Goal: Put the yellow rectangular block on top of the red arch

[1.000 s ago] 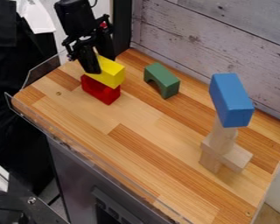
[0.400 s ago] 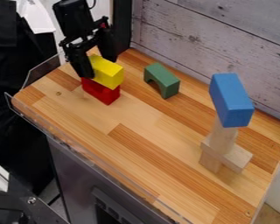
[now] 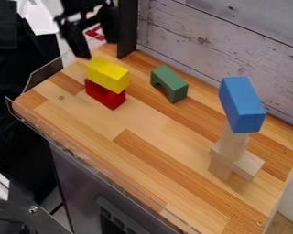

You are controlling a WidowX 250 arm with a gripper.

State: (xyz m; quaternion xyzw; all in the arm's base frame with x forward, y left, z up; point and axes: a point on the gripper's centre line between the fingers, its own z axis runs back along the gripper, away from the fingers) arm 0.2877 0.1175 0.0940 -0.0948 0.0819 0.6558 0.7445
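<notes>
Above and slightly behind the yellow block, at the upper left, hangs the black gripper (image 3: 105, 51), open, its two fingers spread wide with nothing between them. The yellow rectangular block (image 3: 108, 74) rests on top of the red arch (image 3: 105, 94), apart from the gripper. The red arch lies on the wooden surface near its back left corner, its upper side covered by the yellow block.
A green arch (image 3: 170, 84) stands right of the stack, near the grey plank wall. Toward the right, a blue block (image 3: 242, 104) sits high on a tower of natural wood blocks (image 3: 232, 153). A clear guard edges the wooden table (image 3: 143, 173).
The gripper was around the yellow block; its fingers opened and it rose up and away. The yellow block stayed on the red arch, shifted very slightly at most.
</notes>
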